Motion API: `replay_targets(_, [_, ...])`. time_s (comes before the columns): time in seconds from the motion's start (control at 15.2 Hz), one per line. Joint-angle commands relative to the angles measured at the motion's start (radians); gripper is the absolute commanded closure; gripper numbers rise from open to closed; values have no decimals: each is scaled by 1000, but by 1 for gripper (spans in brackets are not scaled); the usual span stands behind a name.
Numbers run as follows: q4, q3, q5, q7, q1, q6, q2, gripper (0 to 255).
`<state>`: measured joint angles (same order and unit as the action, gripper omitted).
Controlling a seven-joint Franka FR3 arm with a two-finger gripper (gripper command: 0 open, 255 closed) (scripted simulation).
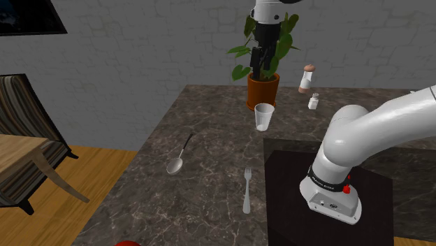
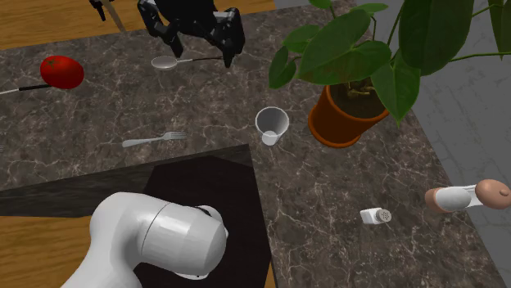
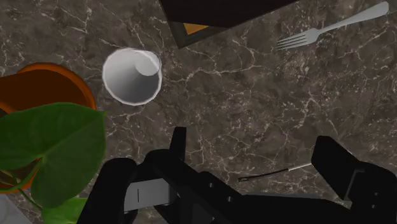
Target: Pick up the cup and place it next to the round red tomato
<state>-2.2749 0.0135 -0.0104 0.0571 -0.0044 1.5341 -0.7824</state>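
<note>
Cup: upright, unheld, set just beside plant pot. Gripper: fingers spread, nothing clasped. It is to be centred over the rim before being lowered.

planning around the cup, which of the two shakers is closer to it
The short all-white shaker; the taller brown-topped one stands farther from the cup, toward the wall.

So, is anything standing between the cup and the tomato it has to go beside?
Nothing upright. A spoon and a fork lie flat either side of the line from cup to tomato; a lifted cup should clear both.
</note>
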Motion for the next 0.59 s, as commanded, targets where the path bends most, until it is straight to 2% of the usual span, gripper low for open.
replay_targets(0.0, [0,0,0,0,0,0,0,0])
replay_targets(0.53, [-148,147,53,128,-47,169,57,0])
